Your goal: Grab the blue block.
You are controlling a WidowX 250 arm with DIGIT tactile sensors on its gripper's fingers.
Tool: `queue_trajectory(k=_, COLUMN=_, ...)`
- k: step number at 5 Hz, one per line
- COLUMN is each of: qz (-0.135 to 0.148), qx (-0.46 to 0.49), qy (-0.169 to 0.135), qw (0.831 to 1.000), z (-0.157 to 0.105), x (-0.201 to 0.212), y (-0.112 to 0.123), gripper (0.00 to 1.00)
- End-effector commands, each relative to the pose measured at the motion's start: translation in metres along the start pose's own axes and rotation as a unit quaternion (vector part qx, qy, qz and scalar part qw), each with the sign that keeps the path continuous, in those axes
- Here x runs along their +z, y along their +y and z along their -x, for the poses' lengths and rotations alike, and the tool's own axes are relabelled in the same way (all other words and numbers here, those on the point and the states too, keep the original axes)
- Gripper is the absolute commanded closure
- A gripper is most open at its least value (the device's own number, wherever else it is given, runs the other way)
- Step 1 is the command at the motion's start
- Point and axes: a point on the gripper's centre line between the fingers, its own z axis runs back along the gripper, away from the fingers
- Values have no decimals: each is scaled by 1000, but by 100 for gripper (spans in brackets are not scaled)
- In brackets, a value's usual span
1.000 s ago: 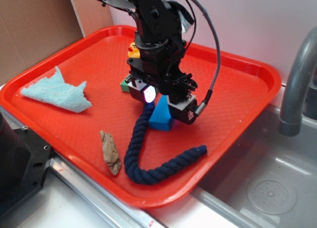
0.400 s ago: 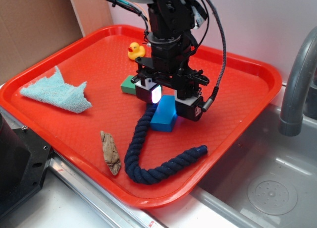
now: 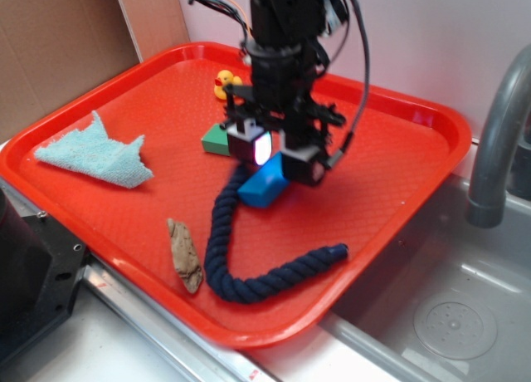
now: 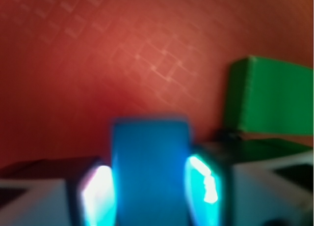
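Gripper (image 3: pixel 275 156) fingers clamp the blue block (image 3: pixel 262 185) between their glowing pads above the red tray (image 3: pixel 398 149), with the green block (image 3: pixel 216 139) just beside.

We see a red tray (image 3: pixel 398 141) on a steel counter (image 3: pixel 166 349). Sink basin (image 3: pixel 448 315) sits right of it, grey faucet (image 3: pixel 498 133) at the right edge. Cardboard (image 3: pixel 58 41) stands far left, pale wall (image 3: pixel 415 33) behind. Dark box (image 3: pixel 33 282) near left. Lighting is even and soft.
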Motion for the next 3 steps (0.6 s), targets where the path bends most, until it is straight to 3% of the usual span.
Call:
queue_trajectory(k=1, qz=29, qx=7, qy=-92, qw=995, z=-4, x=118, y=19, gripper=100)
queue_trajectory(k=2, qz=40, qx=-21, qy=-77, qw=996, z=-2, x=117, y=25, gripper=0)
queue_trajectory(k=3, qz=28, qx=-39, qy=-90, qw=995, z=-7, x=74, y=19, gripper=0)
